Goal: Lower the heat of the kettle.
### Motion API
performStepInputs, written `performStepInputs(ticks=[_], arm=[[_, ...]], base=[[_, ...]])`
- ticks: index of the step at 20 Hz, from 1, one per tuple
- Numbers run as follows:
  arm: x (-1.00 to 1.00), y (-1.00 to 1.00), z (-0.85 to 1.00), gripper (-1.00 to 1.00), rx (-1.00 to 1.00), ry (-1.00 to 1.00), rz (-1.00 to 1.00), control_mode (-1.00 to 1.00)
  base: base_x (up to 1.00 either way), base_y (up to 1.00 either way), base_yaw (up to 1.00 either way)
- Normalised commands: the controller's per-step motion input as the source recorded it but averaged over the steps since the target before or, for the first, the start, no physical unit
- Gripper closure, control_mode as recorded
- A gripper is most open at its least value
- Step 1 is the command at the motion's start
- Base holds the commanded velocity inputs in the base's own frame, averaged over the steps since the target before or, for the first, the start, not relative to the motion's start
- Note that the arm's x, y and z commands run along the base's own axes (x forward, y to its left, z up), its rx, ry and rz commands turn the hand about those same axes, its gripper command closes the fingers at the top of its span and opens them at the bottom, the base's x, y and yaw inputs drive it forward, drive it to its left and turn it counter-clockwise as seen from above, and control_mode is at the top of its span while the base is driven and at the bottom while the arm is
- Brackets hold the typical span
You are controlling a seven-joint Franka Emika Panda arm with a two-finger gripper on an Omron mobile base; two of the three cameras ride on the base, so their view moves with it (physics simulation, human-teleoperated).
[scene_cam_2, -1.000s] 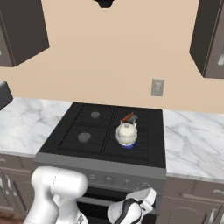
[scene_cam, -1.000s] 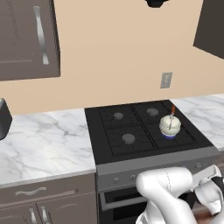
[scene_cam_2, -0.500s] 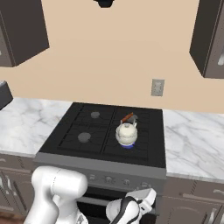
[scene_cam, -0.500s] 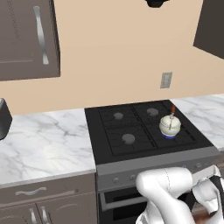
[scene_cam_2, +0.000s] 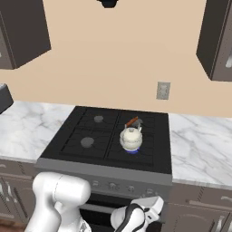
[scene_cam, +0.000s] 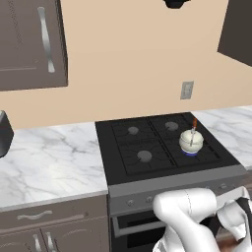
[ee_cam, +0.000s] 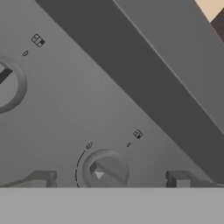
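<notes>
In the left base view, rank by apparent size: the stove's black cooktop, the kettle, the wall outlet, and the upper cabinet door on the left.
Largest to smallest:
1. black cooktop
2. upper cabinet door, cut off by the frame edge, so its rank against the cooktop is unsure
3. kettle
4. wall outlet, farther from the camera, so the margin is uncertain

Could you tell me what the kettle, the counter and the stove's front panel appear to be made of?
The kettle: probably glazed ceramic or enamel, given its smooth cream-white body.
The counter: looks like polished marble, white with grey veining.
The stove's front panel: likely brushed or painted metal, flat matte grey; the knob matches it.
</notes>
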Motion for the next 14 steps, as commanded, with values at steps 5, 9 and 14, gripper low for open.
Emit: performStepInputs(ticks=[5, 9, 14], arm=[[0.08, -0.02, 0.0, -1.0, 0.07, -0.01, 0.06, -1.0], [0.08, 0.0, -0.01, -1.0, 0.06, 0.0, 0.15, -1.0], [0.1, 0.0, -0.03, -1.0, 0.05, 0.0, 0.15, -1.0]], base=[[0.0, 0.0, 0.0], [0.0, 0.0, 0.0], [0.0, 0.0, 0.0]])
